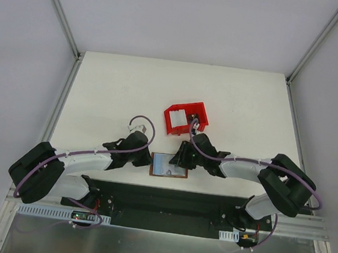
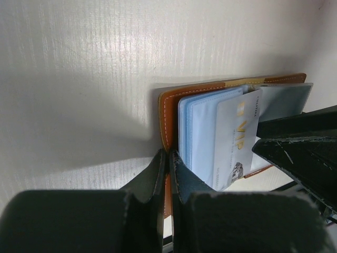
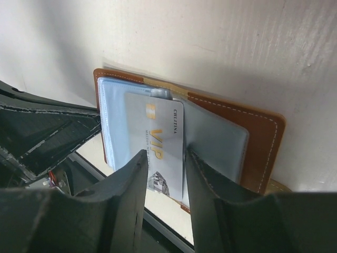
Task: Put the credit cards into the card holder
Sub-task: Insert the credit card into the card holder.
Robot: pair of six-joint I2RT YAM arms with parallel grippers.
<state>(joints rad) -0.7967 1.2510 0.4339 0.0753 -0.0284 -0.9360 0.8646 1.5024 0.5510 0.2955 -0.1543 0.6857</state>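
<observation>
The brown card holder (image 1: 169, 166) lies open at the table's near edge, its pale sleeves facing up. My left gripper (image 2: 168, 155) is shut on the holder's leather cover (image 2: 167, 108) at its left edge. A whitish credit card (image 3: 158, 132) marked VIP lies flat on the sleeves, its top end uncovered. My right gripper (image 3: 166, 155) stands open just over that card's lower end, one finger on each side, with a gap showing. In the left wrist view, the same card (image 2: 237, 137) lies beside the right gripper's finger (image 2: 300, 153).
A red plastic bin (image 1: 196, 112) stands just behind the holder, with another whitish card (image 1: 179, 116) inside. The table's near edge and the black base rail (image 1: 161, 201) are right below the holder. White table (image 1: 112, 90) stretches away to the far side.
</observation>
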